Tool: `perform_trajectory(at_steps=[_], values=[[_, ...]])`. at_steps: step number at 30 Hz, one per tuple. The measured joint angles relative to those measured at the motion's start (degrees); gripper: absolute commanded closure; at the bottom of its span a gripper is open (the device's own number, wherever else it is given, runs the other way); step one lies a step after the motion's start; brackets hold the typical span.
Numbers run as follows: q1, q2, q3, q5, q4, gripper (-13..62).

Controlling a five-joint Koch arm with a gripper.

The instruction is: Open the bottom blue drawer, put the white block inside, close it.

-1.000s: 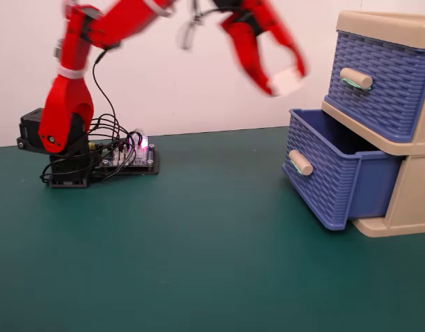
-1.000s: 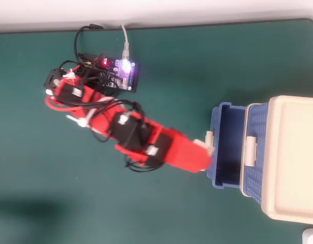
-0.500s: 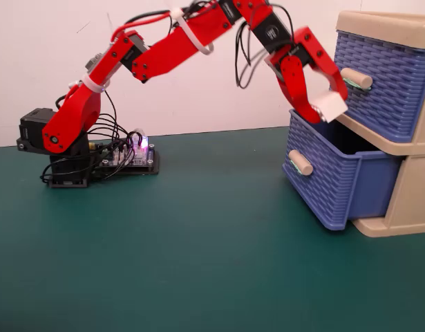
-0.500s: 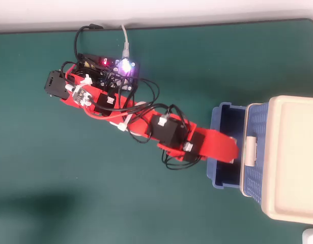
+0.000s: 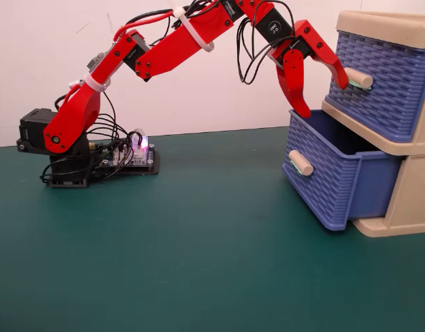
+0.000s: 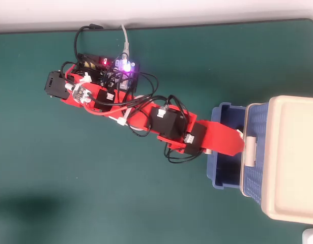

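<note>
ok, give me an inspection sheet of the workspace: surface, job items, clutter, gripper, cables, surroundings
Surface: green mat, bare in front.
Bottom blue drawer: pulled open, handle facing the arm.
White block: partly visible in the overhead view only.
Upper blue drawer: closed.
Clutter: nothing seen.
Gripper: open, empty, above the open drawer, one finger beside the upper handle.
Cables: black loops along the arm; a tangle at the lit controller board.
Surroundings: white wall; beige cabinet frame.

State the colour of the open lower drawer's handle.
Beige, on the blue woven-texture plastic lower drawer's cylindrical handle; clearest in the fixed view.
</note>
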State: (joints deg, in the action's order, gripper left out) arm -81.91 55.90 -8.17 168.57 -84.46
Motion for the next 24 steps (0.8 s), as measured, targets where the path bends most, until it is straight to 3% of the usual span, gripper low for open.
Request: perform_trajectory(at_steps=[8,14,24], values=[[3.9,4.7,0.1,-6.8,-23.3,15.5],[6.1,1.0,-4.0,-15.2,-24.2,15.5],[5.0,-7.0,-4.0,-16.8,-19.3,15.3]])
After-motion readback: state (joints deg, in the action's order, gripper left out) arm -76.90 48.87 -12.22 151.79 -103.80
